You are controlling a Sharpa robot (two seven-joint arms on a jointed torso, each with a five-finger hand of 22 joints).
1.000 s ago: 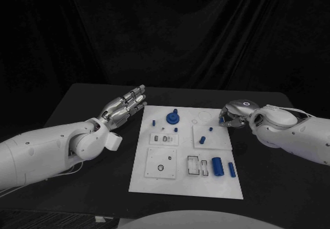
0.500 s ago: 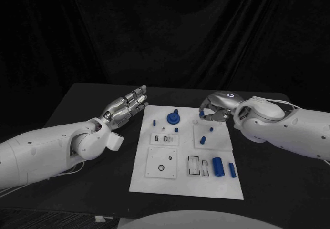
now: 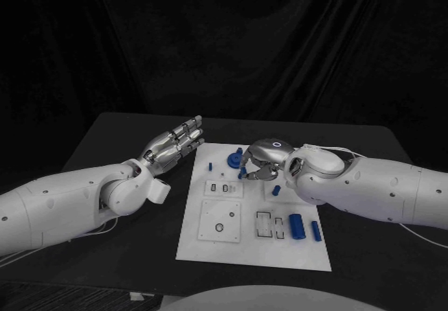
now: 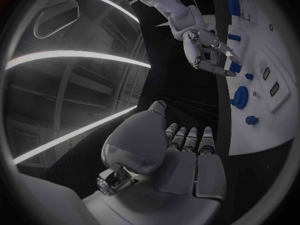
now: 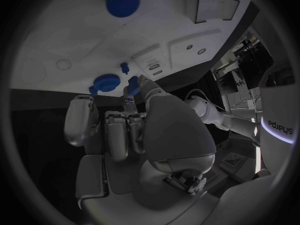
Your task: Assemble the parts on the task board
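Note:
The white task board [image 3: 252, 253] lies mid-table. My right hand [image 3: 266, 157] hovers low over its far middle, just right of a round blue knob part [image 3: 234, 159]. Thumb and a finger pinch a small blue piece [image 5: 131, 91], held close beside the knob [image 5: 106, 82] above the board [image 5: 75, 30]. The left wrist view shows this hand [image 4: 203, 47] with curled fingers over the board [image 4: 262, 110], near the knob [image 4: 239, 96]. My left hand [image 3: 173, 146] is raised beside the board's far left corner, palm [image 4: 184, 150] facing sideways, fingers stretched out, holding nothing.
A large blue cylinder [image 3: 294, 225] and a slimmer one [image 3: 314, 230] lie at the board's near right beside outlined slots [image 3: 268, 224]. A blue peg [image 3: 276, 190] sits mid-board and a tiny one [image 3: 209, 166] far left. Two square inset plates [image 3: 220, 221] occupy the left side.
My right hand has travelled left from the board's far right edge to the knob, carrying the small blue piece. The left hand has stayed put.

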